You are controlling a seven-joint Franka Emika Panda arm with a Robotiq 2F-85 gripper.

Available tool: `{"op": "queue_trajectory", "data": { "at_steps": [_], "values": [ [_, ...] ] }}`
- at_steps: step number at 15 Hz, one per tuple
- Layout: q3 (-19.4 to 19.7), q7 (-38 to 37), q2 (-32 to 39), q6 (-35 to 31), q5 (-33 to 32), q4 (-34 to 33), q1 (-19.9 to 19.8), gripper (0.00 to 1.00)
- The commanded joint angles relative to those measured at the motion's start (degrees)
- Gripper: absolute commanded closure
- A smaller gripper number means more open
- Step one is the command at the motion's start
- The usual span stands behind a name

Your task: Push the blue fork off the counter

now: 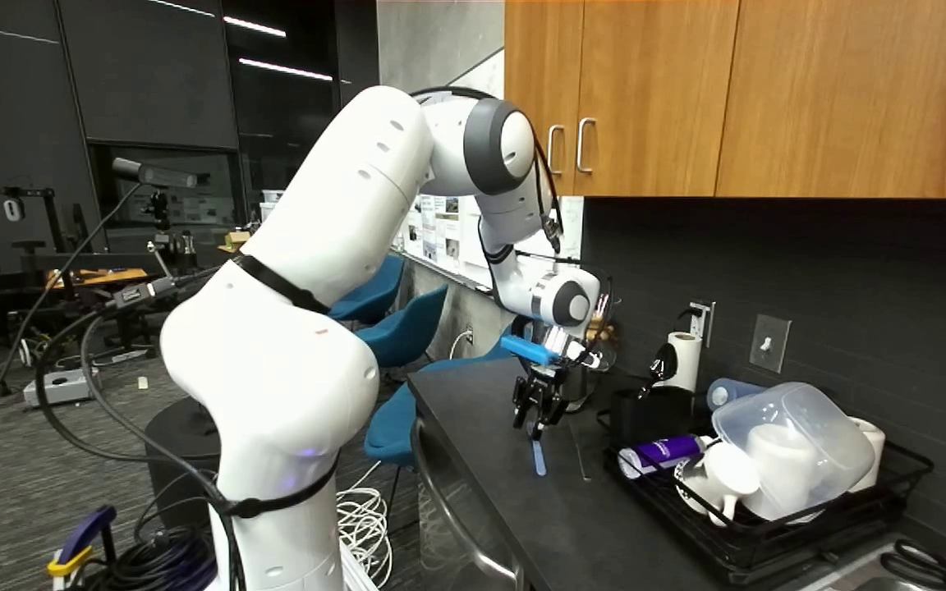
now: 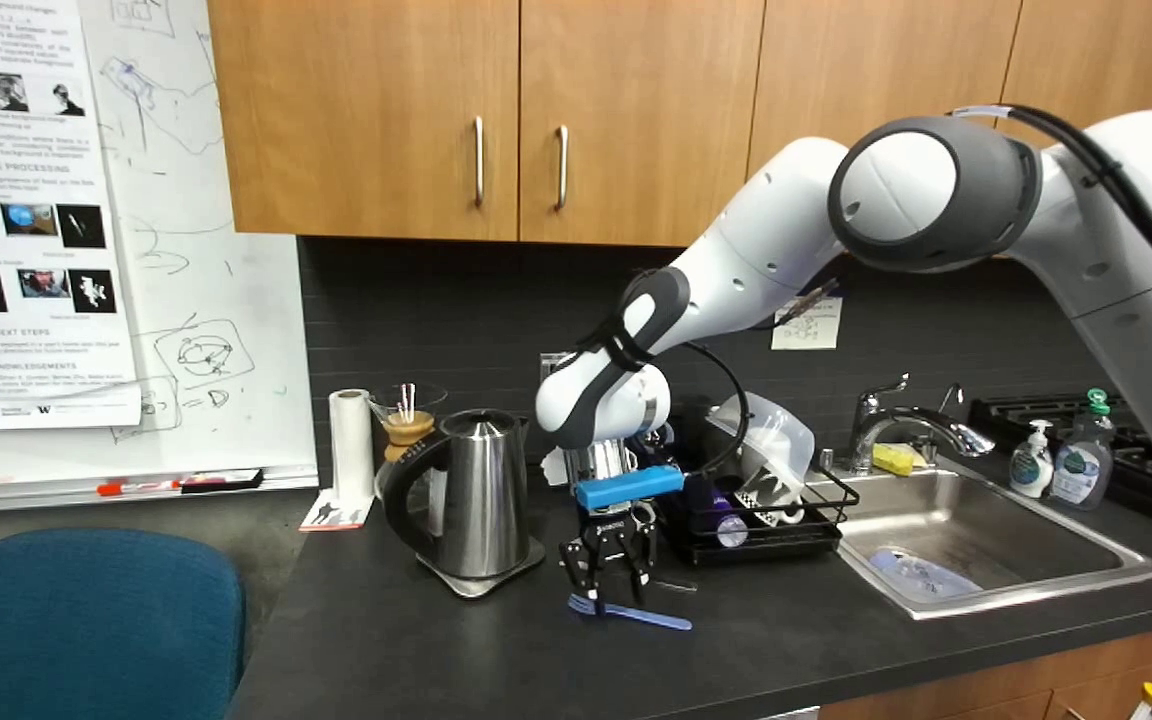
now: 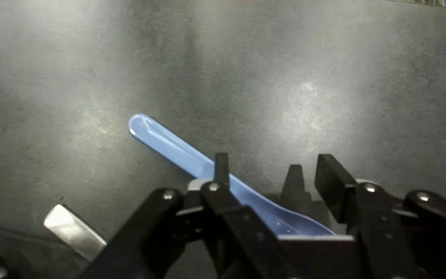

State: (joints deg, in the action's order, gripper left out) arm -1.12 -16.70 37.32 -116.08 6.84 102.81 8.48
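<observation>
The claw (image 3: 273, 166) stands parted over the blue fork (image 3: 248, 195), toward its tines.

In an exterior view, "NEXT STEPS" and "ACKNOWLEDGEMENTS" can be read on the poster (image 2: 26, 240), with a heading ending in "IMAGE PROCESSING" higher up; a "W" is printed at its foot. On the whiteboard (image 2: 271, 420) a "D" is handwritten. The lettering on the wall note (image 2: 806, 325) cannot be made out.
</observation>
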Motion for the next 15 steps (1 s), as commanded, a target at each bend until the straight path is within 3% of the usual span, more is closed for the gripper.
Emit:
{"op": "queue_trajectory", "data": {
  "at_steps": [1,5,15],
  "values": [
    [0.7,-1.9,0.2,-0.4,-0.9,-0.8,0.3,0.71],
    [1.1,-2.5,0.3,-0.6,-1.0,-1.2,0.3,0.99],
    [4.7,-10.6,1.9,-7.4,-8.3,-1.4,2.6,1.00]
  ]
}}
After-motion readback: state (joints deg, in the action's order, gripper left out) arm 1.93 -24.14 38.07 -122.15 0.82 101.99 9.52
